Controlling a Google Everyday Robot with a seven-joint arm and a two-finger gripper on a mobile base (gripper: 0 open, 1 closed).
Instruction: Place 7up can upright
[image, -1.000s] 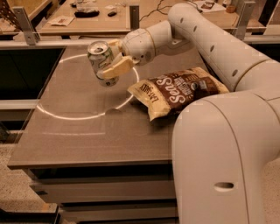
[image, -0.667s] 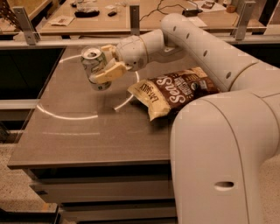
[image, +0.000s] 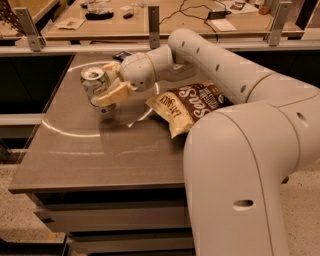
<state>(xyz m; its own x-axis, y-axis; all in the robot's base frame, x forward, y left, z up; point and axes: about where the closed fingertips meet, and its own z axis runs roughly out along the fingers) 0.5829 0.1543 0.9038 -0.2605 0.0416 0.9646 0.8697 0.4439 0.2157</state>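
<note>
The 7up can (image: 95, 83) is pale silvery-green with its silver pull-tab top facing up and a little toward the camera. It is held near upright, just above the grey table top (image: 95, 145) at the left-centre. My gripper (image: 106, 86) is shut on the can from its right side; one cream finger (image: 114, 94) crosses the can's lower body. The white arm reaches in from the right.
A brown-and-yellow chip bag (image: 187, 104) lies flat to the right of the can, beside the arm. A small dark packet (image: 121, 54) lies at the table's back edge. A second wooden table (image: 150, 15) with clutter stands behind. The table's left edge is near the can.
The gripper has carried the can to the left across the table, and the can has kept about the same tilt.
</note>
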